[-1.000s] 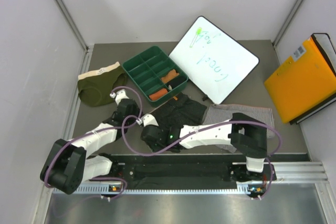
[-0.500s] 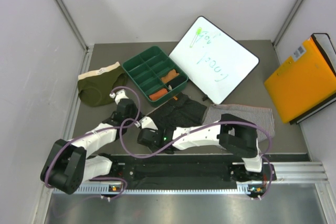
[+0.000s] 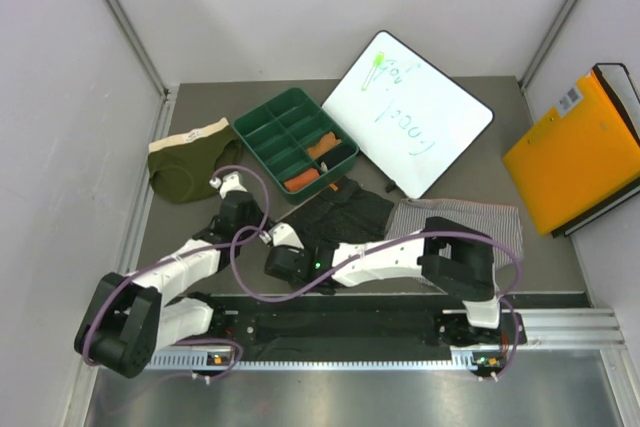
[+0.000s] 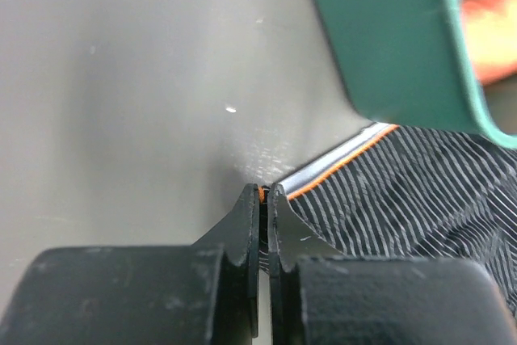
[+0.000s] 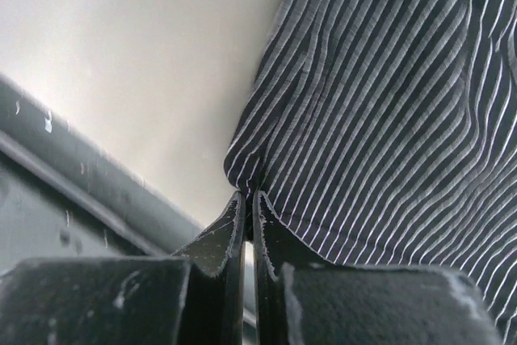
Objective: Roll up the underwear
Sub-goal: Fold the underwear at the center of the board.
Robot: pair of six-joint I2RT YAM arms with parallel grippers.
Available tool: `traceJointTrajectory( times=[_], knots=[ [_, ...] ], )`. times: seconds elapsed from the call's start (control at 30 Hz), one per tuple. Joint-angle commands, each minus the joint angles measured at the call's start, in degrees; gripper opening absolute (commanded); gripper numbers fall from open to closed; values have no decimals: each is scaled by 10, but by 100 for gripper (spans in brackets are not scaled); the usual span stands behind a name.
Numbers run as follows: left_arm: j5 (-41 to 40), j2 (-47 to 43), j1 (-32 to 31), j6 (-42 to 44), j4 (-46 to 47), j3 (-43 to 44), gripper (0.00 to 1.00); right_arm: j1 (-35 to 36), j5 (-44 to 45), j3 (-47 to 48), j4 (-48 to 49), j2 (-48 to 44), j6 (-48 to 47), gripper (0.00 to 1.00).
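Observation:
A black underwear with fine white stripes and an orange-edged waistband lies flat in front of the arms. My left gripper is shut on its waistband corner, and the striped cloth spreads away to the right. My right gripper is shut on the near left corner of the same underwear. An olive green underwear with a cream waistband lies at the far left. A grey-white striped underwear lies to the right, partly under the right arm.
A green divided tray holding orange items stands just behind the black underwear, its wall close to the left gripper. A whiteboard lies behind it and an orange folder at the right. The metal rail runs close to the right gripper.
Both grippers have gone from open to shut, each pinching a corner of the black underwear. The right gripper moved slightly down toward the table; the left arm barely moved.

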Motion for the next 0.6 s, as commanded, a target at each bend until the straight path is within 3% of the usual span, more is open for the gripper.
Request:
traceJointTrajectory(
  times=[0.0, 0.2, 0.43, 0.57],
  knots=[
    [34, -39, -1, 31, 8, -5, 0, 8, -61, -48, 7, -75, 26, 0],
    [78, -95, -2, 47, -9, -25, 0, 9, -100, -96, 6, -146, 54, 0],
    [150, -182, -18, 76, -38, -29, 0, 9, -73, -115, -35, -220, 85, 0],
    [124, -248, -44, 63, -119, -19, 0, 8, -87, -144, -31, -264, 105, 0]
  ],
)
